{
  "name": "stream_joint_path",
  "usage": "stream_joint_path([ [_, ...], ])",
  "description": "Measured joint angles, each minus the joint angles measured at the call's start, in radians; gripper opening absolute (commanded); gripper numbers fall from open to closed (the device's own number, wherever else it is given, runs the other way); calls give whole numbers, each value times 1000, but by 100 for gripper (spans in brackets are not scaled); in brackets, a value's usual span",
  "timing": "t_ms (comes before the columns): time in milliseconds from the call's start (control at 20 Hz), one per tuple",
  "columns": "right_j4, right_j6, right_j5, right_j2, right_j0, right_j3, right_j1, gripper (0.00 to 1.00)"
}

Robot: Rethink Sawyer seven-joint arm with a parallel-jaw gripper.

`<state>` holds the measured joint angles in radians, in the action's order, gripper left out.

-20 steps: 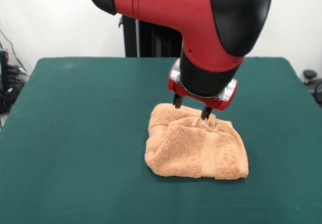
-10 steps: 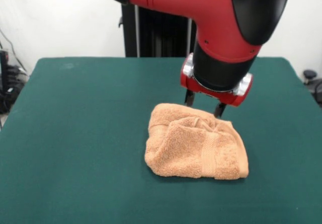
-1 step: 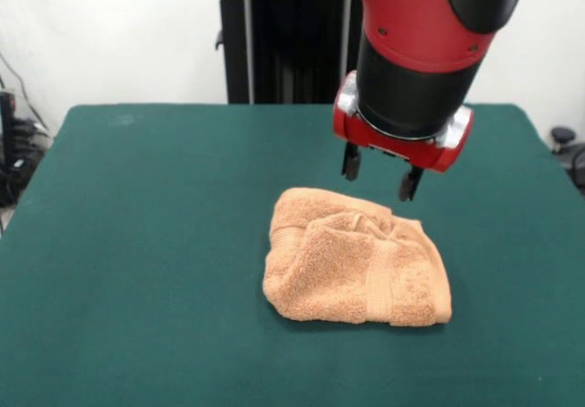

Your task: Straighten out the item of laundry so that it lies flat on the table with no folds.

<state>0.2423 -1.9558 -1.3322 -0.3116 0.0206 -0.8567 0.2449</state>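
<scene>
The claw (image 3: pixel 380 179) hangs open and empty above the surface (image 3: pixel 146 242). The bunched-up towel (image 3: pixel 355 259) lies just below it, toward 7 o'clock.

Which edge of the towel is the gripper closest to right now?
The far, rounded edge of the towel; the open gripper hovers just above it, apart, while the banded near edge lies farthest away.

The gripper (image 3: pixel 379 179) lifted off the towel (image 3: pixel 355 258) and rose clear, jaws spread and empty
</scene>
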Motion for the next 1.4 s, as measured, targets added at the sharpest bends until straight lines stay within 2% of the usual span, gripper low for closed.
stream_joint_path([
  [250, 3, 0, 31, 0, 0, 0, 3, 100],
  [650, 2, 0, 154, 0, 0, 0, 3, 100],
  [1400, 24, 0, 170, 0, 2, 3, -28, 100],
])
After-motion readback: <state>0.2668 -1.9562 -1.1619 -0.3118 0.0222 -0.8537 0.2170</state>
